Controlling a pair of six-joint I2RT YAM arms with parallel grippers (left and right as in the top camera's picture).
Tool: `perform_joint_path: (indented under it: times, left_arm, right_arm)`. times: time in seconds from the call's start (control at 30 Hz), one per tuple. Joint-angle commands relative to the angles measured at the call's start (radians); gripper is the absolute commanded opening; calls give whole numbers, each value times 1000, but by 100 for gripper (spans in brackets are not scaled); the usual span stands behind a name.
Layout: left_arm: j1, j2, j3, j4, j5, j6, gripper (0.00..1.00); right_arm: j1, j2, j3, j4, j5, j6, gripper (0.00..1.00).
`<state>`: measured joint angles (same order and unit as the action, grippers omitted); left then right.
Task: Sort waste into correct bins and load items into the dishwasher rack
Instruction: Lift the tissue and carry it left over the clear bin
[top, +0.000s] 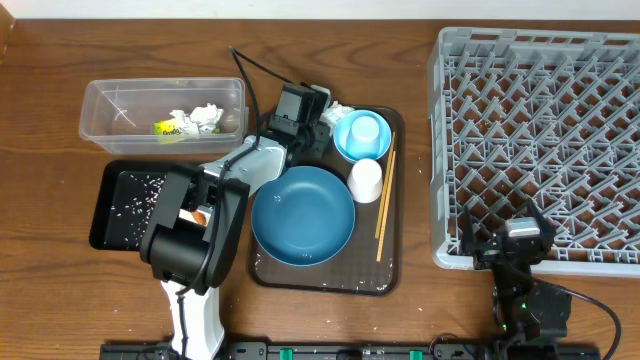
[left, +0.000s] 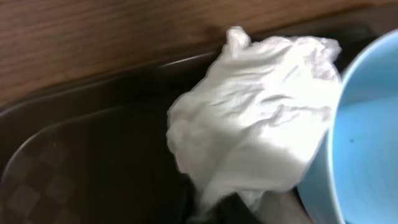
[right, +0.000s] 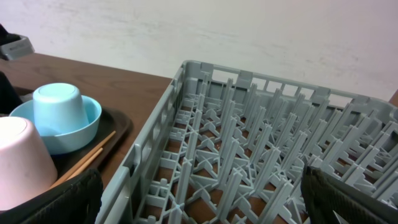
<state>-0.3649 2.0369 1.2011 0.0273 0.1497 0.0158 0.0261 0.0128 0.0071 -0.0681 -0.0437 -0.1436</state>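
Overhead, the left arm (top: 200, 240) stretches from the near edge of the desk (top: 40, 300) over the black tray (top: 105, 215) to the far left corner of the brown serving tray (top: 392, 250). The left gripper (top: 322, 112) sits at the crumpled tissue (left: 249, 124), which is hemmed between the tray rim and the light-blue bowl (top: 350, 145). Bare desk lies beyond that corner. Its jaws are closing on the tissue. The right gripper (top: 508, 240) rests by the near wall of the rack (top: 450, 150), jaws wide and holding nothing. The tissue is white, bunched and creased.
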Motion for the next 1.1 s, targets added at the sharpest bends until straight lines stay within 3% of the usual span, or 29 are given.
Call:
perform_joint_path:
  times: [0.0, 0.27, 0.53, 0.8, 1.07]
  left_arm:
    - [-1, -3, 2, -1, -1, -28, 6]
    - [2, -166, 2, -32, -13, -70, 6]
    - [23, -321, 2, -112, -146, -98, 6]
    - [97, -420, 2, -174, -446, -240, 6]
    - [244, -419, 0, -277, -477, -383, 6]
  right_arm:
    - [14, 0, -2, -4, 11, -11, 99]
    - [14, 0, -2, -4, 11, -11, 99]
    - [14, 0, -2, -4, 11, -11, 99]
    - [14, 0, -2, -4, 10, -11, 99]
    - [14, 0, -2, -4, 11, -11, 99]
